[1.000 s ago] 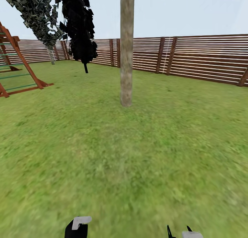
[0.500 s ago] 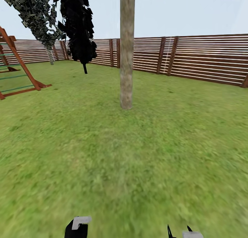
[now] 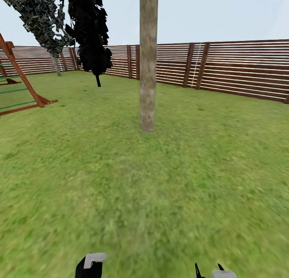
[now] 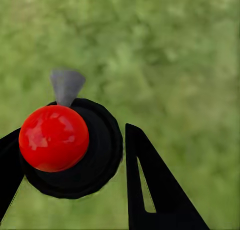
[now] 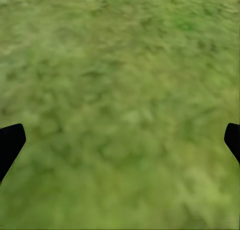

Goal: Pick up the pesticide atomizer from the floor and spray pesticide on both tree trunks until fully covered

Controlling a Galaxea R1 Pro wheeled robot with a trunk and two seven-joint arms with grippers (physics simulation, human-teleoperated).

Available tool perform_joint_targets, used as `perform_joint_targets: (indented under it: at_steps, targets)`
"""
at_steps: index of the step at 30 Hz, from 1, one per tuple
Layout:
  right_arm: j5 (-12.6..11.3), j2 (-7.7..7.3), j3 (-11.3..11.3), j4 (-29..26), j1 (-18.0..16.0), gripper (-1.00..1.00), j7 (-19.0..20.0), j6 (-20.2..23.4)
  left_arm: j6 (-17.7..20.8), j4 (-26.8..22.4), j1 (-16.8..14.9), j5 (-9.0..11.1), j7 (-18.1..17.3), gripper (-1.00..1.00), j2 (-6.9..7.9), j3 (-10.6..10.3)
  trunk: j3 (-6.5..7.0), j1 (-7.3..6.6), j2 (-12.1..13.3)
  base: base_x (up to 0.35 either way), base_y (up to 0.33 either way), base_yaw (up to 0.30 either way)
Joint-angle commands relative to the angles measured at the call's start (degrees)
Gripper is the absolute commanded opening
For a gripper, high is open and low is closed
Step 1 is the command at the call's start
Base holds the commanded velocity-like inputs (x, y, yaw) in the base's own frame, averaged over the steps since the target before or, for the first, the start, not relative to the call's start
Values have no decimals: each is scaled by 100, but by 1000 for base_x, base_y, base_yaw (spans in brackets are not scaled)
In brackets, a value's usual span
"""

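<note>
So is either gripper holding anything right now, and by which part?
The left gripper holds the pesticide atomizer, fingers either side of its black body below the red top. The right gripper is open over grass.

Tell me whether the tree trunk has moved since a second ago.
No. The trunk keeps its place against the fence; the whole view shifted slightly, so the camera moved.

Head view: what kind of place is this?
Most likely a fenced back garden: green grass lawn, brown horizontal-slat wooden fence, a thick grey-brown tree trunk and a red-brown wooden play frame.
</note>
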Motion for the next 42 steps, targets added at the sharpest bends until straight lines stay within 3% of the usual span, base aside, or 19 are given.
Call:
perform_joint_targets:
  at_steps: [1,42]
  targets:
    - [44,5,-37,5,-5,100,2,-20,-20,4,-3,-61,21,-100,-5,29,-5,3,-2,342,0,0]
    - [44,18,-37,14,-5,100,13,-20,-13,20,-3,-71,28,-100,-13,20,-5,3,-2,342,0,0]
